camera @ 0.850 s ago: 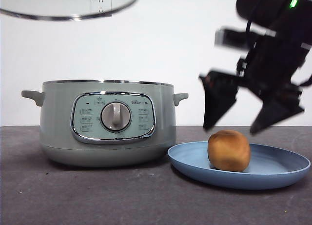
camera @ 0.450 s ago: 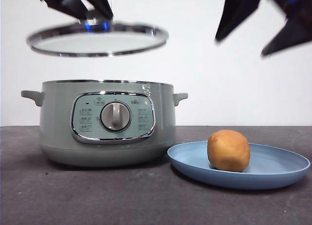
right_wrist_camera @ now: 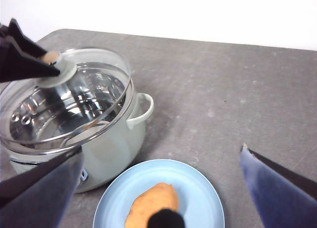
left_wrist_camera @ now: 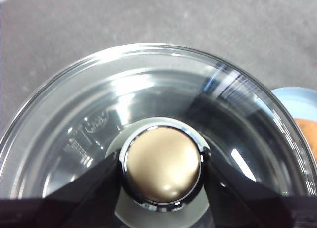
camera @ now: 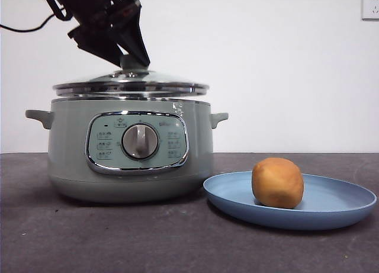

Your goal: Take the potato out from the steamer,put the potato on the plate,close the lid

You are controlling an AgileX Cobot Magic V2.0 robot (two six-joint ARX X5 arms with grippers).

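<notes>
Plain white wall (camera: pixel 284 71) behind, with a white socket (camera: pixel 370 6) high at one corner. Dark grey, faintly speckled tabletop (camera: pixel 177 243) below, evenly lit.

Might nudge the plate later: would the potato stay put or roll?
The potato looks rounded and smooth, lying loose on the shallow plate, so it would probably roll. The low rim may not stop it. The right wrist view shows it somewhat elongated, so rolling may be uneven.
</notes>
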